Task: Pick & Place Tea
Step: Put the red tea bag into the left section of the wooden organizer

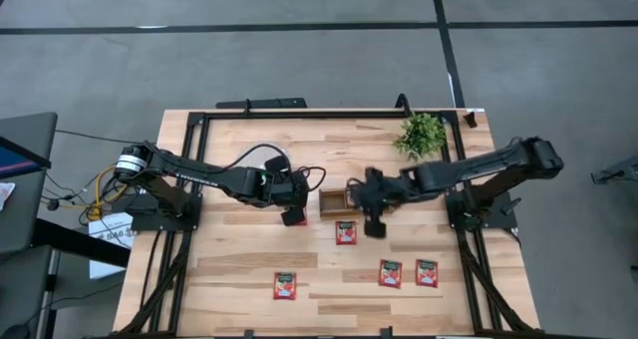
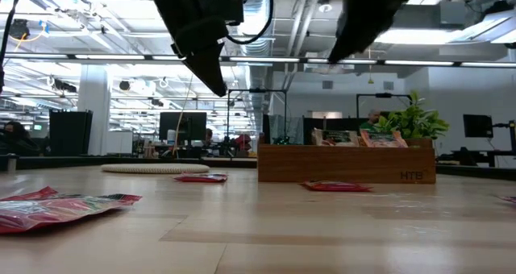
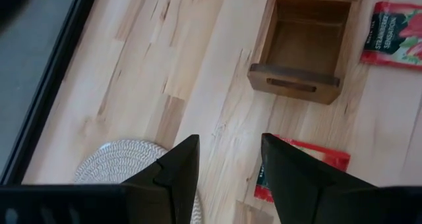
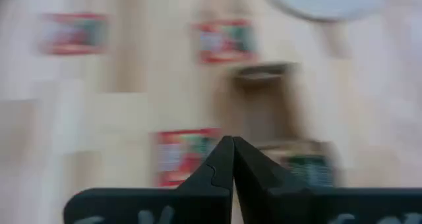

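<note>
Several red tea sachets lie flat on the wooden table: one (image 1: 346,232) just in front of the brown wooden tray (image 1: 334,201), one (image 1: 292,217) under my left gripper, and three nearer the front edge (image 1: 285,285) (image 1: 390,273) (image 1: 427,272). More sachets (image 2: 379,139) stand in the tray (image 2: 347,163). My left gripper (image 3: 229,165) hangs open above the table, left of the tray, with a sachet (image 3: 303,161) lying below it. My right gripper (image 4: 232,151) is shut with nothing in it, raised above the tray's right side (image 1: 374,219).
A round woven disc (image 3: 119,161) lies on the table left of the tray, near my left gripper. A potted green plant (image 1: 421,135) stands at the far right. A black frame (image 1: 189,130) rims the table.
</note>
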Controlling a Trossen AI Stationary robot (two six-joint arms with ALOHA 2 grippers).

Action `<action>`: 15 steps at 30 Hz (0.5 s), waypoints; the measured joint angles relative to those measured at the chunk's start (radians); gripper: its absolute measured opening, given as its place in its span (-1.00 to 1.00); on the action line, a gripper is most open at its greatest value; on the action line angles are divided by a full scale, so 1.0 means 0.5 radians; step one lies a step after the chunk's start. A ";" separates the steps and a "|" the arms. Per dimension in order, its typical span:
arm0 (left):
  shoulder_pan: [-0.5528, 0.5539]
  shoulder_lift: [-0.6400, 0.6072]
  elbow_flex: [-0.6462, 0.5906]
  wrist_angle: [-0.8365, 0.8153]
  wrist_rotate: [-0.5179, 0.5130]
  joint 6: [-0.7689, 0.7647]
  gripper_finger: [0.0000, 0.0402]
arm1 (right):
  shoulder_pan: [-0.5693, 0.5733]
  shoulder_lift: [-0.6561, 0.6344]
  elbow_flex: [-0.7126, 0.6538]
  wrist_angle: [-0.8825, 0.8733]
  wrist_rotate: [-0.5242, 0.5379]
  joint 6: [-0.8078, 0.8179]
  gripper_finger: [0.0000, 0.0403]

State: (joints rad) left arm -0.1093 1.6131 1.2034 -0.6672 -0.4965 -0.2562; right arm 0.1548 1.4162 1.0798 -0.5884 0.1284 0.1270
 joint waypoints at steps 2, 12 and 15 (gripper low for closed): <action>0.000 0.000 0.000 -0.014 0.000 0.001 -0.22 | 0.071 -0.036 0.000 0.003 -0.151 0.077 -1.00; -0.007 0.001 -0.135 -0.008 0.185 -0.053 -0.22 | 0.468 0.133 -0.007 -0.236 -0.277 0.687 -1.00; -0.033 0.001 -0.259 0.013 0.235 -0.146 -0.22 | 0.611 0.156 -0.007 -0.410 -0.282 0.890 -1.00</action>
State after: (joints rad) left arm -0.1259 1.6135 1.0738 -0.6605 -0.3791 -0.3289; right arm 0.4605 1.4944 1.0761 -0.7935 -0.0124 0.5721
